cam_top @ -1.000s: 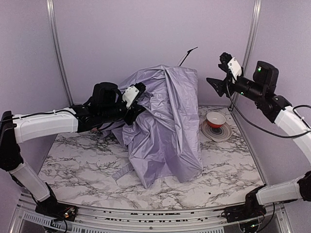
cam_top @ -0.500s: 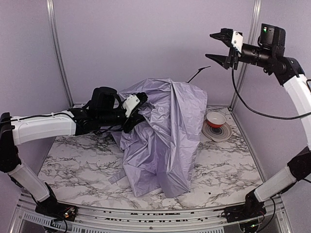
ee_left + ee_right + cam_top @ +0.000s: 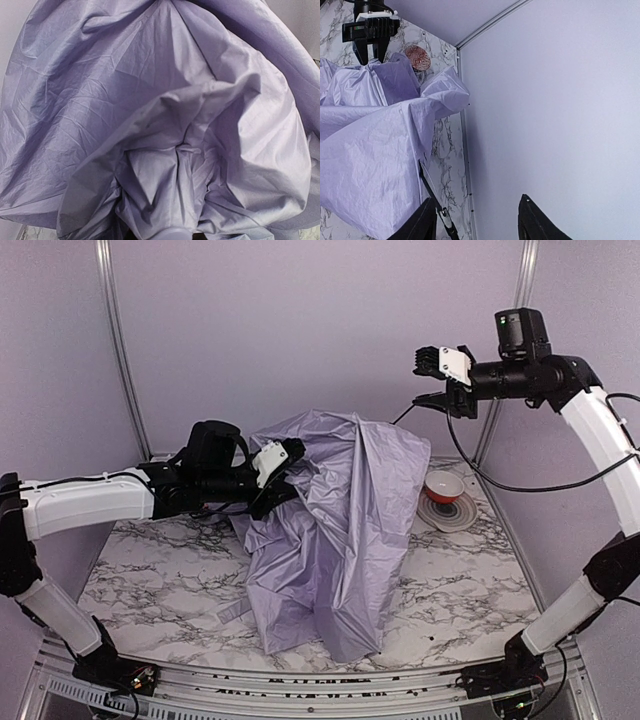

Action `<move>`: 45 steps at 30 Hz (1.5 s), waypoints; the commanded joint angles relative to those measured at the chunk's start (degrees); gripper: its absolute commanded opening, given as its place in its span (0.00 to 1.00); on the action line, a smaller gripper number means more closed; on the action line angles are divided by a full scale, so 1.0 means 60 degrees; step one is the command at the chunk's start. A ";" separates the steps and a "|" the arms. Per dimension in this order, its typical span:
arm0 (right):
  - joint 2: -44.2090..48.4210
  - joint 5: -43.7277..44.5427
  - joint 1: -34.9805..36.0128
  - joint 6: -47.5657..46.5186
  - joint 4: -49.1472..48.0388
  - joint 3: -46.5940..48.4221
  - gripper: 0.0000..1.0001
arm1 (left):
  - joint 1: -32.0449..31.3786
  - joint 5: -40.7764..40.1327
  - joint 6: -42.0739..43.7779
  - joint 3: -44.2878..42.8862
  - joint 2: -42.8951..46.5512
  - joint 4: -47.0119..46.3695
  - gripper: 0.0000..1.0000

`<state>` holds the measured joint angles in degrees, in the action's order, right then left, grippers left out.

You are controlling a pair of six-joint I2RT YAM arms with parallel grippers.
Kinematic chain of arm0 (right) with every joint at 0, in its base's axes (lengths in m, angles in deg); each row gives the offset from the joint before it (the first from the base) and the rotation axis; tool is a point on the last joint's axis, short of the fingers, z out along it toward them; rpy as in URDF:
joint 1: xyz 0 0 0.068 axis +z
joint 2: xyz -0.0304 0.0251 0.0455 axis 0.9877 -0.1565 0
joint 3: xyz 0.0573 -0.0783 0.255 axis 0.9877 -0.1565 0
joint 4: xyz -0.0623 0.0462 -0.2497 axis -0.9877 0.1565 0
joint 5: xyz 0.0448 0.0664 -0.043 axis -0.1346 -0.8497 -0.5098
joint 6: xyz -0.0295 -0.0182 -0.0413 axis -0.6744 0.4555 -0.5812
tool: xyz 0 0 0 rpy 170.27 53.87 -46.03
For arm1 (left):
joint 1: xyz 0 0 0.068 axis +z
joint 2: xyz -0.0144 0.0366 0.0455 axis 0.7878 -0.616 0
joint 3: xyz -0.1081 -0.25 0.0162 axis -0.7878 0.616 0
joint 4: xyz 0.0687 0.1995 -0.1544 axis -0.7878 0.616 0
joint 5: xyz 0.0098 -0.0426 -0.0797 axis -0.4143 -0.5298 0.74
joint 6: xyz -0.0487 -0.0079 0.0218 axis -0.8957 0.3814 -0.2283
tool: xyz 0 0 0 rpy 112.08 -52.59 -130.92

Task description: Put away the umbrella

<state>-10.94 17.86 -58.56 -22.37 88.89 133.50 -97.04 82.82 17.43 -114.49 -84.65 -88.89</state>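
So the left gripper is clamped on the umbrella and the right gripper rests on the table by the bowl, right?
No: the right gripper hangs in the air above the umbrella, well clear of the bowl, as the top external view shows. The left gripper is clamped on the umbrella.

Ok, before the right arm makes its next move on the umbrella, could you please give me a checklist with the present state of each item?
1. Left gripper shut on the shiny pale lavender folding umbrella: ok.
2. Right gripper open, holding nothing: ok.
3. Thin black rib tip between that gripper's jaws: ok.
4. Small red-rimmed bowl on its ringed plate apart from the fabric: ok, though close.
5. Umbrella's handle located: cannot tell, fabric hides it.
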 commanded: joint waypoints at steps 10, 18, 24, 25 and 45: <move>0.0124 0.0212 -0.0213 -0.0234 0.0887 -0.0353 0.30 | 0.0010 0.0494 0.0212 0.0024 0.0453 -0.0244 0.00; 0.0095 -0.0415 0.0626 -0.0183 0.0935 -0.1035 0.15 | 0.0002 0.2129 -0.0810 0.0306 0.0760 -0.2262 0.00; 0.0011 -0.1606 0.1683 -0.0147 0.0282 -0.1735 0.15 | -0.0235 0.2723 -0.1583 -0.0142 0.0124 -0.3646 0.00; -0.0012 -0.1606 0.1782 -0.0050 0.0078 -0.1923 0.14 | -0.0294 0.2736 -0.1596 -0.0252 0.0011 -0.3694 0.00; 0.0439 -0.0610 0.2285 0.1142 -0.2037 -0.3172 0.36 | -0.0130 0.1308 -0.3050 0.1390 0.0154 -0.5727 0.00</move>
<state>-15.13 12.41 -44.59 -18.65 84.91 115.93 -99.09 93.59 3.62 -107.89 -87.14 -114.00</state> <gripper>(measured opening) 0.313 0.154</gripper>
